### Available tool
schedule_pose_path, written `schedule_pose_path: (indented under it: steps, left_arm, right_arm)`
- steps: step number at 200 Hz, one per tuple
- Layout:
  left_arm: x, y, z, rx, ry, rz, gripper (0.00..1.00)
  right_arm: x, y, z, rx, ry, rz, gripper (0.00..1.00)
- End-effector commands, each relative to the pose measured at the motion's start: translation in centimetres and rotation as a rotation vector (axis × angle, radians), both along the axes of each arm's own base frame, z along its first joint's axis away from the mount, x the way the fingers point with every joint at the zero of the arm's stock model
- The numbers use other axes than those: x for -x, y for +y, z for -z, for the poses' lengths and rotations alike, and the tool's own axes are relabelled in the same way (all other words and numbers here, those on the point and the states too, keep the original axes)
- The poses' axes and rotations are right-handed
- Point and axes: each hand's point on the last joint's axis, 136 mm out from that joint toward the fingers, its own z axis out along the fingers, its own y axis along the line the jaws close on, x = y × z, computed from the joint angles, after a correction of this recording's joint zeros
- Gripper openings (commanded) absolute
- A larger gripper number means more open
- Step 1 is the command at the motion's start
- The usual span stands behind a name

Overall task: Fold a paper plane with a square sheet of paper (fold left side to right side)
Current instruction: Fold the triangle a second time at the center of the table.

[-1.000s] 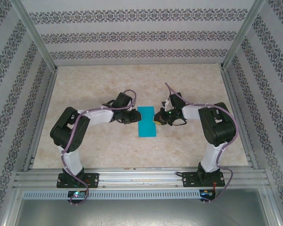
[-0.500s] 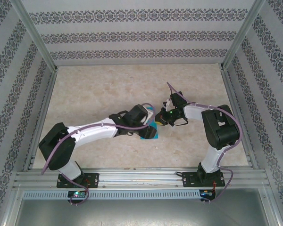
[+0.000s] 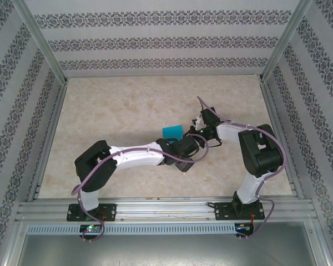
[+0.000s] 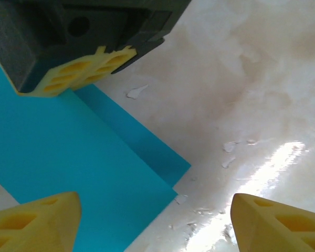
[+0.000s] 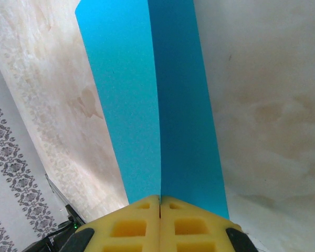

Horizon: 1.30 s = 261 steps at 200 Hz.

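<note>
The square sheet of paper (image 3: 172,131) is teal-blue and lies folded in the middle of the table, its near part hidden under my left arm. In the left wrist view the paper (image 4: 68,152) shows two layers whose edges are slightly offset at the corner. My left gripper (image 3: 184,151) hovers over that corner, open (image 4: 155,226), with nothing between its yellow fingertips. My right gripper (image 3: 193,133) is shut (image 5: 160,223), and its fingers (image 4: 76,73) rest on the paper (image 5: 147,94) at the right edge.
The marbled tabletop (image 3: 127,111) is ringed by metal rails (image 3: 155,208) and patterned walls. Both arms meet at the centre, the left forearm (image 3: 139,156) lying across the near middle. Small white flecks (image 4: 228,147) mark the surface beside the paper.
My left arm has swept from the sheet's left side over it to the right, and its jaws have opened. The paper is now mostly covered. The right arm has hardly moved.
</note>
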Motion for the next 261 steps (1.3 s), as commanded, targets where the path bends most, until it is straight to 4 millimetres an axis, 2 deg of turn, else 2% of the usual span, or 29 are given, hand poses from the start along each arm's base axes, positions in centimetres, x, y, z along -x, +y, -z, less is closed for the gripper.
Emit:
schedule_pose_path:
  steps: [1,31,76,133,205,227,261]
  left_arm:
    - [-0.7,0.8,0.1,-0.102,-0.048,0.007,0.76]
    - [-1.2,0.7,0.7,-0.131,-0.062,0.005,0.72]
    - [-1.2,0.7,0.7,-0.127,-0.059,0.004,0.44]
    - [-0.9,0.7,-0.1,-0.072,-0.046,-0.008,0.23]
    - [-0.8,1.0,-1.0,-0.002,-0.018,-0.039,0.06]
    - [-0.8,1.4,-1.3,0.041,0.011,-0.063,0.01]
    - [-0.9,1.9,-1.6,0.123,0.077,-0.109,0.00]
  right_arm:
    - [-0.3,-0.1,-0.7,-0.005,-0.009,0.020,0.00]
    - [-0.2,0.1,-0.7,-0.008,-0.007,0.016,0.00]
    - [-0.2,0.0,-0.6,-0.006,-0.008,0.019,0.00]
    - [-0.3,-0.1,-0.4,0.004,-0.011,0.022,0.00]
    - [-0.7,-0.3,-0.5,0.014,-0.022,0.023,0.00]
    - [-1.2,-0.2,-1.1,0.007,-0.045,0.022,0.06]
    - [-2.2,-1.1,-2.8,0.012,-0.122,0.046,0.25]
